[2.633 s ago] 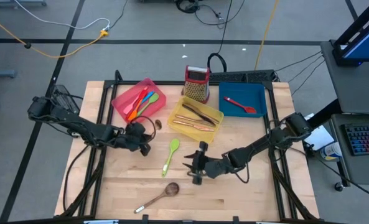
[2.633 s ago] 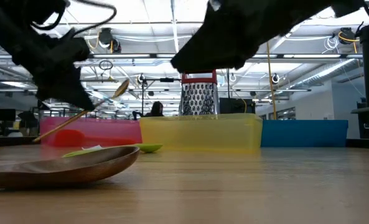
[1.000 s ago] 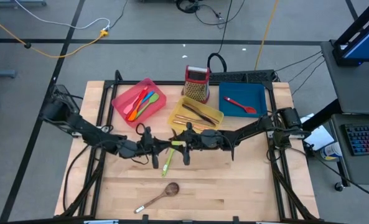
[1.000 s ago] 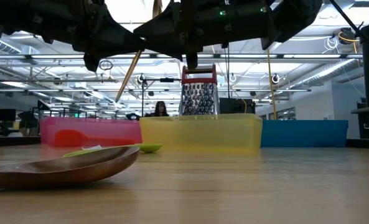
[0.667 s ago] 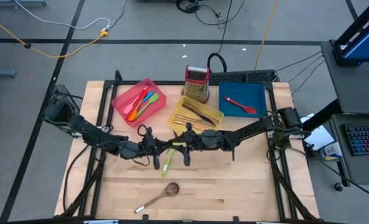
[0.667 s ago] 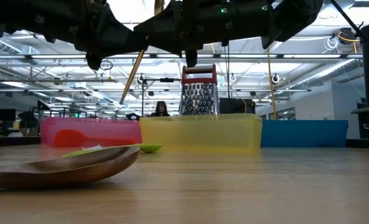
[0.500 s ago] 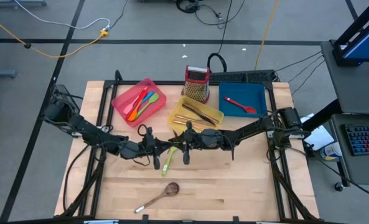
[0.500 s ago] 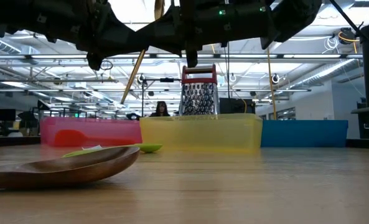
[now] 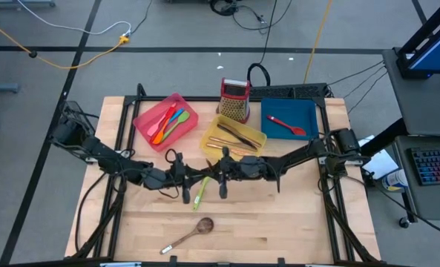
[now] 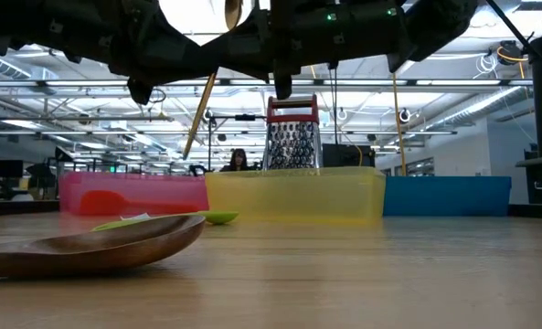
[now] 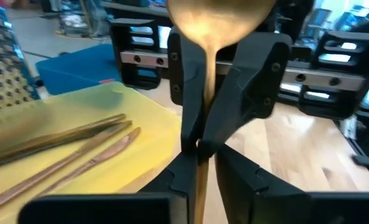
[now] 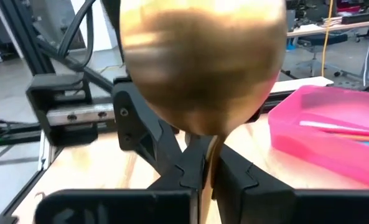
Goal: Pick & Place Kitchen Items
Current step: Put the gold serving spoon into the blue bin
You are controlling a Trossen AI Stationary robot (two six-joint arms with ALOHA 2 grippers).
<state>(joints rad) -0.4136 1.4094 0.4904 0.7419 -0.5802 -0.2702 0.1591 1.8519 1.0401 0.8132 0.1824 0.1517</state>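
Two hands meet over the middle of the desk, and one copper spoon hangs in the air between them, its handle sloping down and its bowl uppermost. The right hand is pressed together on the spoon's handle, pinching it. The left hand sits just beside it on the same handle, and I cannot tell whether it grips or has let go.

I judge this to be a hand-over. The spoon is passing from the left arm to the right, which sits closer to the yellow tray where the other copper cutlery lies. The next move calls for the left hand to be clear of the handle before the right arm draws away. Then comes a short carry to the far side and a release low over the yellow tray.

Counted:
- **Trays:** three stand along the far edge, with the pink tray on the left, the yellow one in the middle and the blue tray on the right.
- **Grater:** one grater stands behind the yellow tray.
- **Pink tray:** it holds a bunch of silicone utensils in green, blue, orange and red, perhaps four or five, lying too close together for a firm count.
- **Yellow tray:** it holds a few copper pieces and one dark knife.
- **Blue tray:** it holds one red spatula.
- **Loose on the desk:** two items remain, one green spatula below the hands and one brown wooden spoon near the front edge.
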